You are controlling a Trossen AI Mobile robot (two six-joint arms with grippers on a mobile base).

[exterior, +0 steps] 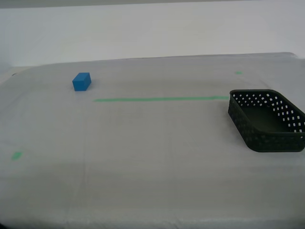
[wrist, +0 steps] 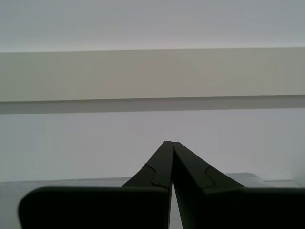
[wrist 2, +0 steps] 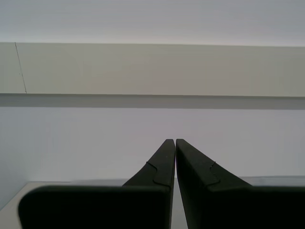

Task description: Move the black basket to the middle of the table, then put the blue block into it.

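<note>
The exterior view showed the table (exterior: pixel 143 157) with neither arm over it, the black basket (exterior: pixel 267 121) empty at that view's right edge, its near corner turned toward the camera, and the blue block (exterior: pixel 81 81) well apart at the far left, beyond the end of the green tape line (exterior: pixel 159 99). The coming move turned on the basket lying rightward of the table's middle, so it had to travel left along the tape. My first gripper (wrist: pixel 171 143) and my second gripper (wrist 2: pixel 172 140) each had fingertips pressed together on nothing, both aimed at a pale wall, so which arm was nearer could not be told.
</note>
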